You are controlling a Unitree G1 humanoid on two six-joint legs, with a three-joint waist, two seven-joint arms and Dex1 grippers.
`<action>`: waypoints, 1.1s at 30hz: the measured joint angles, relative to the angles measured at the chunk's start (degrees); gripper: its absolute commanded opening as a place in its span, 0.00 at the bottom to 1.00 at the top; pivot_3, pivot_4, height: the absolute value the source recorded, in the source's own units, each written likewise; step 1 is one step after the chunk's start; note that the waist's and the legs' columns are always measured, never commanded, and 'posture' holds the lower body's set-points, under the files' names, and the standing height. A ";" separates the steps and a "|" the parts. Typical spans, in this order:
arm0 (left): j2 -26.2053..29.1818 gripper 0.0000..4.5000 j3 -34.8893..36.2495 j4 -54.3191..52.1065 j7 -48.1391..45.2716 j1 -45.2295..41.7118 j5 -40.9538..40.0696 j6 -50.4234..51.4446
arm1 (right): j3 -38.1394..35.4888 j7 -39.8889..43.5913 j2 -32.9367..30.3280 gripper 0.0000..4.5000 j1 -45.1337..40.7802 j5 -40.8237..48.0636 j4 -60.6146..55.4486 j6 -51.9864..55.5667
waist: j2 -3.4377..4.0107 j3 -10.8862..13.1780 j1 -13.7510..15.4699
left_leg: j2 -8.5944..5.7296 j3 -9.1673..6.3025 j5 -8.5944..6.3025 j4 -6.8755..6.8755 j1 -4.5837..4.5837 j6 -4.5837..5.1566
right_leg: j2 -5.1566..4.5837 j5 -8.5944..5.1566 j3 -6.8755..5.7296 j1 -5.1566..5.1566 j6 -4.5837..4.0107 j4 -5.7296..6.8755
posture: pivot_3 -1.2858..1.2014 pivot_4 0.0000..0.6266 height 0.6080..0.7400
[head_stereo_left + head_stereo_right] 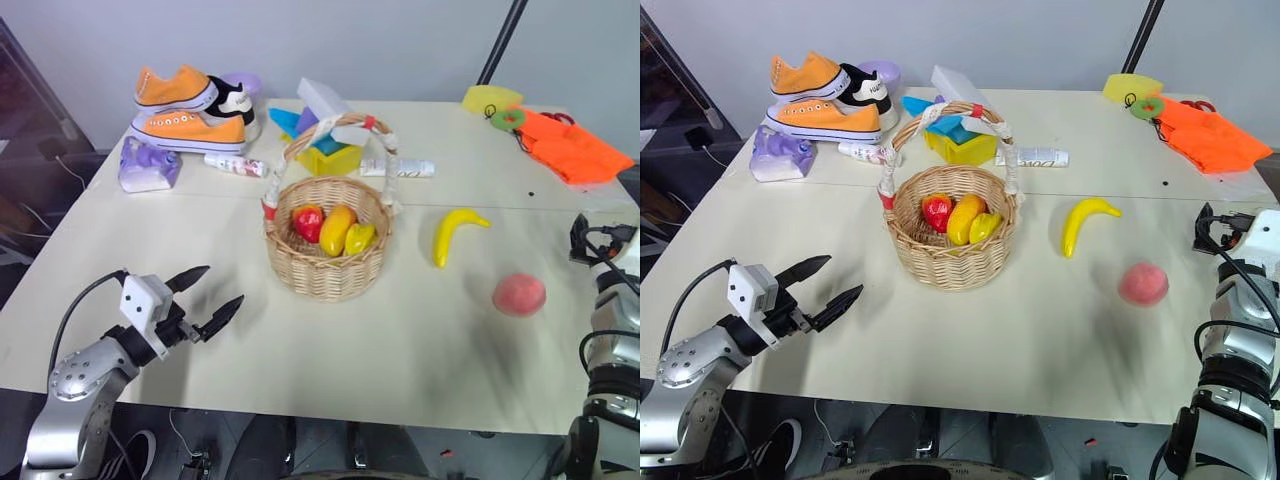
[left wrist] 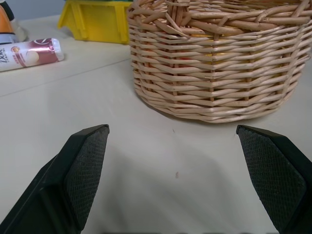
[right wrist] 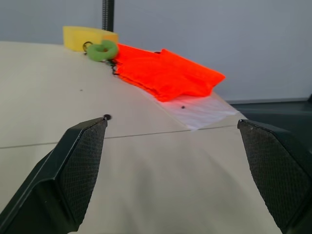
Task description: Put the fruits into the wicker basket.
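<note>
woven wicker basket | curved banana | round peach

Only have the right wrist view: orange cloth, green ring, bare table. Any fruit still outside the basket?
Observer: Yes, two. A banana lies on the table right of the wicker basket.
Operator: The other?
Observer: A peach, nearer the robot than the banana, also on the table.
Operator: What's in the basket?
Observer: An apple, a mango and a small yellow fruit.
Operator: Left gripper?
Observer: Left gripper is open and empty, pointed at the basket.
</note>
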 measured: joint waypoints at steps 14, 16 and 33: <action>0.78 1.00 -1.66 -0.08 -2.08 -1.82 0.35 0.03 | 0.39 -0.21 1.55 0.99 1.42 0.09 -2.69 0.28 | 0.01 0.00 -0.07 | 0.00 0.00 0.00 -0.01 0.00 0.00 | 0.00 0.00 0.00 -0.02 0.00 0.00 | 0.52 0.24 1.00; 0.69 1.00 -1.61 -0.08 -2.35 -1.87 -0.09 -0.02 | 0.39 -0.20 1.56 0.99 1.50 0.08 -3.22 0.28 | 0.01 0.00 -0.04 | 0.00 0.00 0.00 -0.01 0.00 0.00 | 0.00 0.00 0.00 -0.01 0.00 0.01 | 0.52 0.24 1.00; 1.05 1.00 0.86 -0.93 -6.94 -1.19 -7.99 -0.69 | 3.09 4.70 2.90 0.99 1.91 1.41 -8.32 0.62 | 0.01 -0.01 -0.05 | 0.01 -0.01 0.00 -0.01 0.00 0.00 | 0.00 0.00 0.00 -0.02 0.00 0.01 | 0.52 0.24 1.00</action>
